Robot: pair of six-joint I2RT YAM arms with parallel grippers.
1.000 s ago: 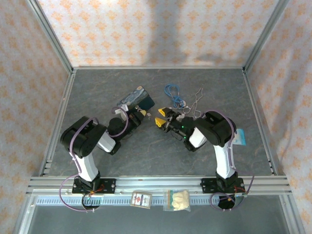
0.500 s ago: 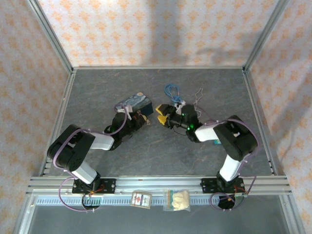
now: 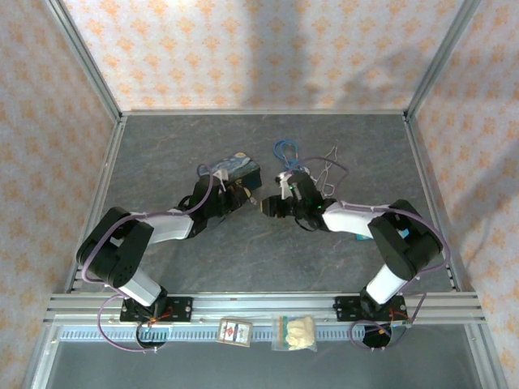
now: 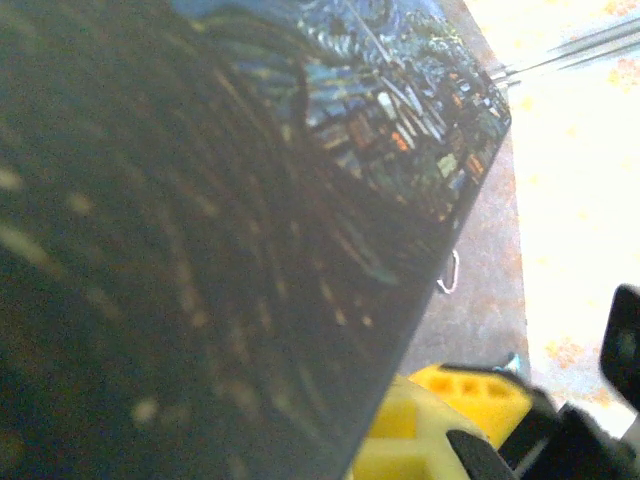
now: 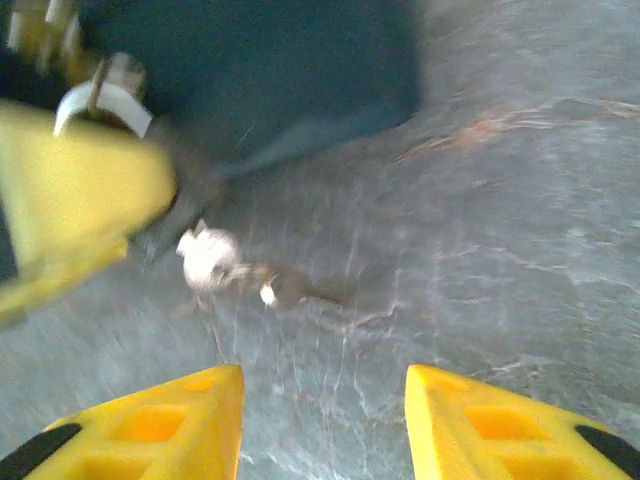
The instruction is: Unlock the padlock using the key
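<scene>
Right wrist: the right pincer (image 5: 322, 390) holds its tips apart above the counter (image 5: 520, 250), a blurred pale thing, possibly the key, just ahead; the left pincer (image 3: 238, 193), closed tight, sits beside the blue tin (image 3: 231, 168).

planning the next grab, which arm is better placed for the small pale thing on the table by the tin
Right, probably. The right gripper is open with the pale thing just ahead, possibly the key, though blurred. The left gripper is shut beside the blue tin.
</scene>
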